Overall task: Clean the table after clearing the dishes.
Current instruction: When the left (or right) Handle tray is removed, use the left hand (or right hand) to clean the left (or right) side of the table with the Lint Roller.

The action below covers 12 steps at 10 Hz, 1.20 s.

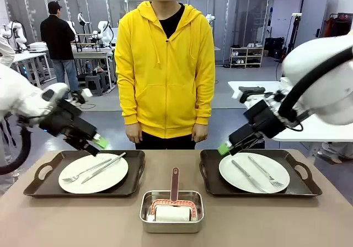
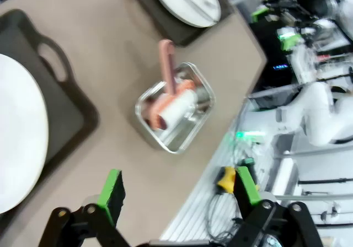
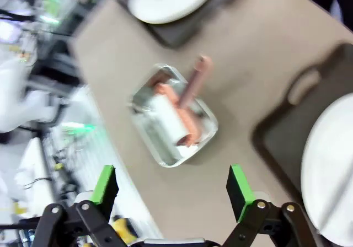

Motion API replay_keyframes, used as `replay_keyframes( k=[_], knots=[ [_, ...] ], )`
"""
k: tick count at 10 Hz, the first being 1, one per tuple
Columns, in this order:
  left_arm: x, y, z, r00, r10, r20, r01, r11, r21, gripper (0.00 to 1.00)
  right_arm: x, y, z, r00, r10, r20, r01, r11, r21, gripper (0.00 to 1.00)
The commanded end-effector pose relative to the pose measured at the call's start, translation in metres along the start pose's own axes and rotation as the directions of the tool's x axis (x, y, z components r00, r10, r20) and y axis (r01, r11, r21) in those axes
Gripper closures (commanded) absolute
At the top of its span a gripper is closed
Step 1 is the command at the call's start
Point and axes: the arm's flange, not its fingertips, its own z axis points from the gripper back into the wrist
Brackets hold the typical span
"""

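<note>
Two white plates with silver cutlery lie on dark brown handled trays on the taupe-brown table (image 1: 83, 219). The left plate (image 1: 92, 173) is on the left tray (image 1: 38, 182), and the right plate (image 1: 253, 172) is on the right tray (image 1: 300, 187). My left gripper (image 1: 100, 142) hovers open over the left tray's far edge. My right gripper (image 1: 223, 148) hovers open above the right tray's far left corner. In the left wrist view the open left gripper (image 2: 179, 189) looks down past its plate (image 2: 16, 142). The right wrist view shows the open right gripper (image 3: 171, 185) beside its plate (image 3: 331, 164).
A small steel pan (image 1: 171, 209) holding a pink-framed roller with a white roll sits between the trays at the table's near edge, also seen as the pan (image 2: 175, 106) and the pan (image 3: 174, 114). A person in a yellow hoodie (image 1: 164, 65) stands at the far side, hands down.
</note>
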Motion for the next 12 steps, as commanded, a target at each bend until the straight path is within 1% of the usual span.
replay_keyframes(
  k=[1,2,3,4,5,6,7,8,9,12],
  knots=[
    [0.009,0.036,0.004,0.994,0.109,-0.013,-0.108,0.959,-0.262,0.0,-0.006,-0.058,0.005,0.983,-0.184,-0.027,0.183,0.936,0.301,0.0],
    [0.003,0.045,0.004,0.994,0.11,-0.004,-0.104,0.927,-0.361,0.0,-0.016,-0.069,0.007,0.974,-0.227,-0.011,0.213,0.896,0.391,0.0],
    [-0.002,0.052,0.001,0.991,0.13,0.023,-0.109,0.903,-0.416,0.0,-0.027,-0.081,0.01,0.956,-0.292,0.019,0.251,0.851,0.462,0.0],
    [-0.008,0.06,-0.004,0.984,0.177,0.034,-0.145,0.888,-0.437,0.0,-0.043,-0.094,0.011,0.935,-0.353,0.039,0.287,0.817,0.5,0.0],
    [-0.015,0.068,-0.008,0.977,0.211,0.035,-0.173,0.877,-0.448,0.0,-0.049,-0.096,0.014,0.927,-0.37,0.061,0.285,0.801,0.527,0.0],
    [-0.019,0.078,-0.011,0.969,0.242,0.038,-0.202,0.876,-0.438,0.0,-0.052,-0.098,0.016,0.92,-0.385,0.079,0.286,0.793,0.538,0.0],
    [-0.017,0.079,-0.011,0.966,0.252,0.059,-0.205,0.883,-0.423,0.0,-0.05,-0.097,0.015,0.913,-0.4,0.082,0.295,0.785,0.544,0.0],
    [-0.012,0.075,-0.014,0.97,0.23,0.078,-0.182,0.901,-0.393,0.0,-0.044,-0.095,0.009,0.914,-0.402,0.059,0.324,0.81,0.489,0.0],
    [-0.028,0.086,-0.018,0.97,0.242,0.024,-0.207,0.871,-0.445,0.0,-0.062,-0.112,0.016,0.919,-0.388,0.066,0.293,0.787,0.543,0.0],
    [-0.028,0.086,-0.018,0.97,0.242,0.024,-0.207,0.871,-0.445,0.0,-0.062,-0.112,0.016,0.919,-0.388,0.066,0.293,0.787,0.543,0.0]
  ],
)
